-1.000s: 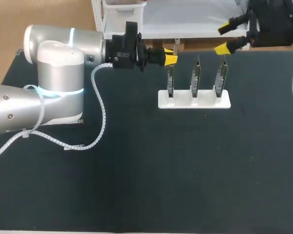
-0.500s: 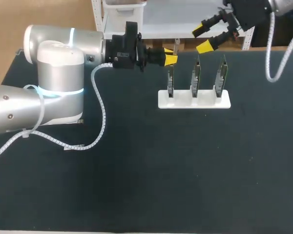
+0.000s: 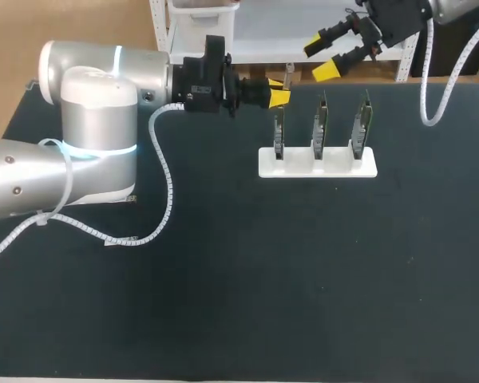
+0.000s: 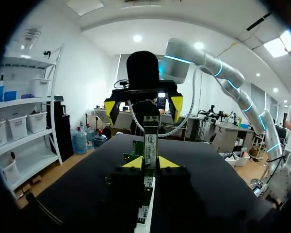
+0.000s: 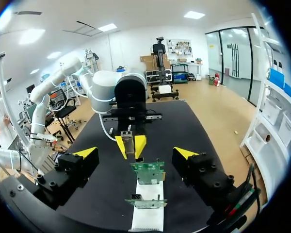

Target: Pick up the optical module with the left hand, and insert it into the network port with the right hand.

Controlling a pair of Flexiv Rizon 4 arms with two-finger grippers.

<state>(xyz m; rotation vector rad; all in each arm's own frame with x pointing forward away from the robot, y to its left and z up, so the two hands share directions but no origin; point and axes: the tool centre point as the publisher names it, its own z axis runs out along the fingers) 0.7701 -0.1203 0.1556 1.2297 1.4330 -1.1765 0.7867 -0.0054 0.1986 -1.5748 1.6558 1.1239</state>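
My left gripper (image 3: 278, 96) is shut on the optical module (image 3: 287, 80), a thin silver bar, just behind the left-most card of the stand. In the left wrist view the module (image 4: 150, 136) sticks out from between the yellow tips of that gripper (image 4: 150, 164). My right gripper (image 3: 322, 54) hangs open over the table's back edge, right of the module and apart from it. It faces the left gripper (image 5: 131, 144) and the module (image 5: 128, 136), which lie ahead of its own spread fingertips (image 5: 136, 156). From the left wrist the right gripper (image 4: 143, 106) shows straight ahead, open.
A white stand (image 3: 318, 163) holds three upright green network cards (image 3: 320, 124) side by side on the black table. The same cards (image 5: 149, 172) and stand (image 5: 148, 219) lie under and between the two grippers. A white cable (image 3: 164, 191) trails from the left arm.
My right arm has swung left along the back edge, bringing its open gripper closer to the module. The left arm and the module have stayed still.
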